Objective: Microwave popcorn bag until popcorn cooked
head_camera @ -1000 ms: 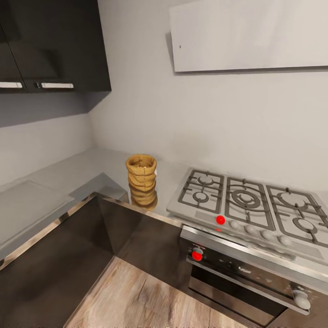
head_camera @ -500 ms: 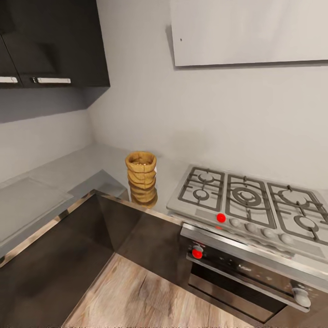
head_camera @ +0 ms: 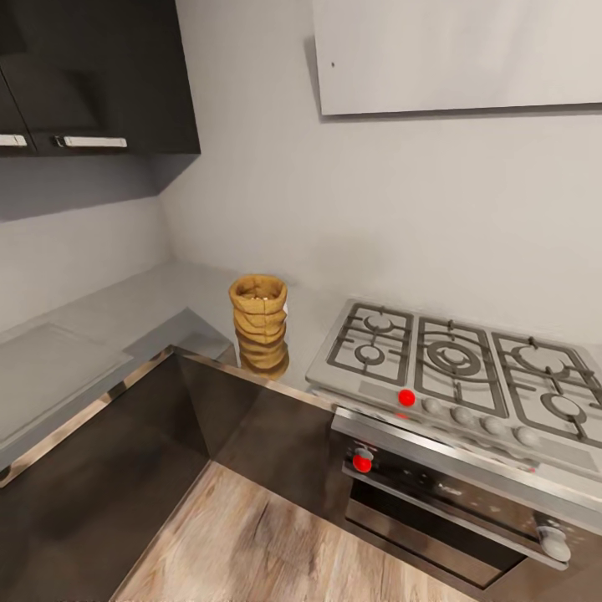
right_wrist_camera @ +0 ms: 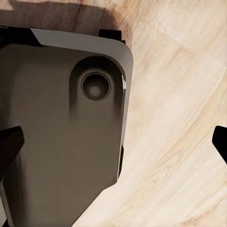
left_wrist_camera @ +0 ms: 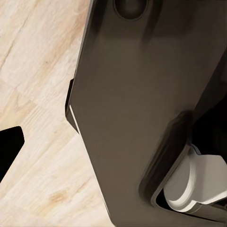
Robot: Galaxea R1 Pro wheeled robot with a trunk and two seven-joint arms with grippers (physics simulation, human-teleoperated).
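Popcorn bag (head_camera: 260, 324) stood upright at centre-left of the head view, on the steel bench (head_camera: 100, 322) near its shiny front edge, just left of the gas hob (head_camera: 456, 368). Pale kernels of popcorn (head_camera: 260, 293) glimpsed inside the rolled rim.

Left hand (left_wrist_camera: 9, 151) and right hand (right_wrist_camera: 113, 142) seen in the wrist views as dark fingertips at frame edges, spread wide over wood floor (right_wrist_camera: 179, 118) and the dark robot base (left_wrist_camera: 137, 104). Bag's position relative to either hand impossible to tell.
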